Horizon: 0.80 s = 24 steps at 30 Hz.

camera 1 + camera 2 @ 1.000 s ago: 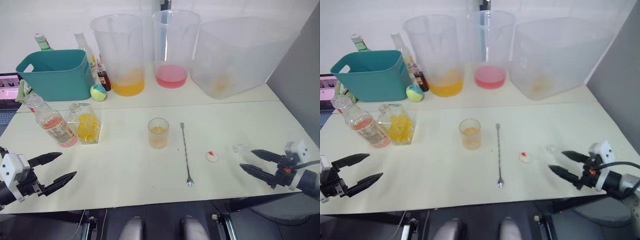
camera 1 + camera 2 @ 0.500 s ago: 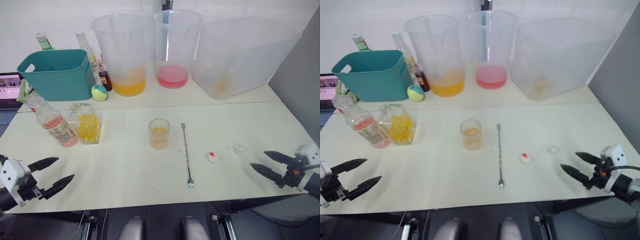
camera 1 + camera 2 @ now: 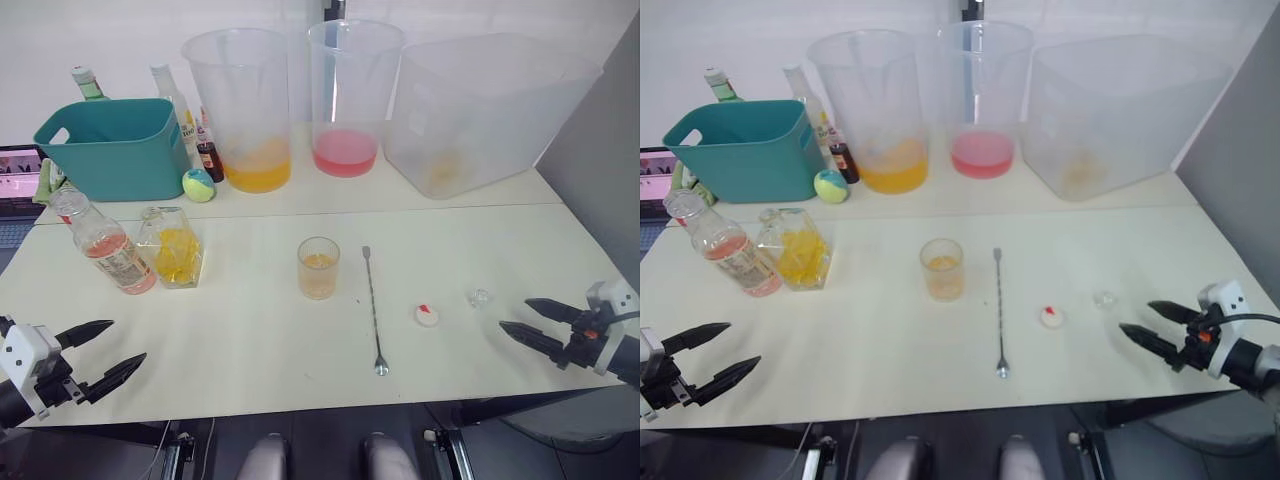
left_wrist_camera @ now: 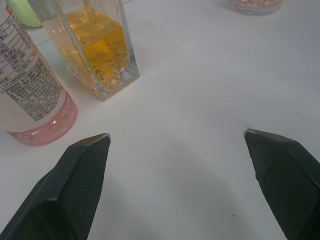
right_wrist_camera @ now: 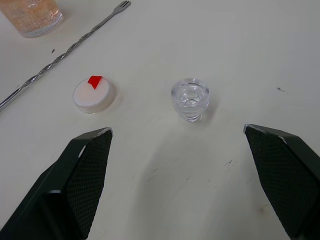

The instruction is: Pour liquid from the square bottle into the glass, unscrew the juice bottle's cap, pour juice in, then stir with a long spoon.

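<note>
White cap (image 5: 94, 94) with red mark, teal bin (image 3: 110, 145), orange-filled glass (image 3: 318, 268).

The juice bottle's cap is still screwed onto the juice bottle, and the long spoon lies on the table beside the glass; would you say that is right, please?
Not quite. The juice bottle's cap is off: the right wrist view shows it lying on the table near a clear stopper. In the left eye view the juice bottle has an open neck. The long spoon does lie on the table beside the glass.

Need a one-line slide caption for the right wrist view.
Open right gripper hovers over the table facing the juice bottle's cap, a clear glass stopper and the long spoon.
</note>
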Motion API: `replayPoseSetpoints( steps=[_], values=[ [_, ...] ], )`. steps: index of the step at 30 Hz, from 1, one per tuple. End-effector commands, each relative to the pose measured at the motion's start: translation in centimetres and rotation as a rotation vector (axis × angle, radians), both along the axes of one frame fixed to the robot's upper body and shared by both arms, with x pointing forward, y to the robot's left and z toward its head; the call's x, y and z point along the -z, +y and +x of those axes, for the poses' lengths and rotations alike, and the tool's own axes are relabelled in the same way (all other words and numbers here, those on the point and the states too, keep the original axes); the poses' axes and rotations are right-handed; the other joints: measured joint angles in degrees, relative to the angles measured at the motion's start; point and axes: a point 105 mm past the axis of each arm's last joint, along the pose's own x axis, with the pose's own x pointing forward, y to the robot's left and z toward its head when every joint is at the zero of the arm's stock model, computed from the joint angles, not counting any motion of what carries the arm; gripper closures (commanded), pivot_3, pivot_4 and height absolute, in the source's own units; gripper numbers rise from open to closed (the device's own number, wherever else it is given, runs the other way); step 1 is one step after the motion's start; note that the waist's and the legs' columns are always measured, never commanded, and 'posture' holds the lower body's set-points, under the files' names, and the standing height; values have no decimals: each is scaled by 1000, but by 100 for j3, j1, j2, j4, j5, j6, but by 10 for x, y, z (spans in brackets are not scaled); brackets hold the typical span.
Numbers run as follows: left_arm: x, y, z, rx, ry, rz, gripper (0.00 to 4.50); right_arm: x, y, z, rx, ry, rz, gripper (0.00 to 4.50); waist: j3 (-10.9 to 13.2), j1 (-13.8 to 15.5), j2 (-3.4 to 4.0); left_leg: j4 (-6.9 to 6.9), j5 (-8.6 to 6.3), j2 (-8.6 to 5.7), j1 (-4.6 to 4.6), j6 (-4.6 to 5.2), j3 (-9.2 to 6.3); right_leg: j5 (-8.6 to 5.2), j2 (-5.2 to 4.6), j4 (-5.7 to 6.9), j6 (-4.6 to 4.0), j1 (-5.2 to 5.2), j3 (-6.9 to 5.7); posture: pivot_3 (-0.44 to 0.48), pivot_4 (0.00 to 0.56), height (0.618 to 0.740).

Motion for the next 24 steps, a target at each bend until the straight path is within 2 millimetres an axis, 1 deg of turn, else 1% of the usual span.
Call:
replayPoseSetpoints(
  steps=[1, 3, 4, 5, 6, 7, 8, 14, 24],
  values=[
    [-5, -2, 0, 8, -27, 22, 0, -12, 1, 1, -31, -61, -53, 55, 0, 5, 0, 0, 0, -1, -1, 0, 0, 0, 0, 0, 0, 0, 0, 0, 150, 729],
    [-4, -3, 1, 14, -26, 25, 0, -12, 4, 0, -54, -76, -88, 55, -1, -7, 5, 0, -1, -1, -1, 1, 0, 0, -1, 0, 0, 0, 0, 0, 150, 729],
    [-4, -4, 1, 16, -26, 23, 0, -13, 2, 2, -29, -69, -60, 55, 0, -77, 16, -12, 1, -45, -28, 6, -67, -13, -38, -11, 7, 40, -62, 0, 150, 729],
    [-5, -4, 2, 16, -27, 22, 0, -15, 0, 4, -3, -60, -30, 55, 4, -136, 23, -17, 14, -108, -23, 27, -164, -42, -96, -7, 19, 86, -159, 0, 150, 729],
    [-5, -5, 2, 17, -28, 22, 0, -15, -2, 5, 7, -58, -27, 55, 6, -168, 37, -17, 22, -159, -9, 39, -261, -71, -137, 6, 39, 120, -215, 0, 150, 729],
    [-5, -5, 2, 17, -28, 22, 0, -14, -3, 4, 13, -46, -32, 55, 6, -122, 39, -9, 26, -164, 15, 35, -283, -75, -151, 10, 41, 93, -221, 0, 150, 729],
    [-5, -5, 2, 17, -27, 22, 0, -12, -4, 4, 15, -39, -38, 55, 4, -105, 44, -10, 25, -161, 4, 31, -255, -75, -145, 11, 41, 111, -196, 0, 150, 729],
    [-3, -4, 2, 20, -23, 26, 0, -7, -6, -1, 24, -26, -23, 55, 5, 8, 44, -21, 28, -152, 1, 24, -185, -75, -145, 5, 41, 92, -163, 0, 150, 729],
    [-3, -5, 2, 29, -18, 50, 0, -5, -7, -5, 31, -24, -12, 55, 5, 1, 44, -37, 28, -135, 11, 23, -152, -75, -139, -1, 41, 84, -148, 0, 150, 729]
  ],
)
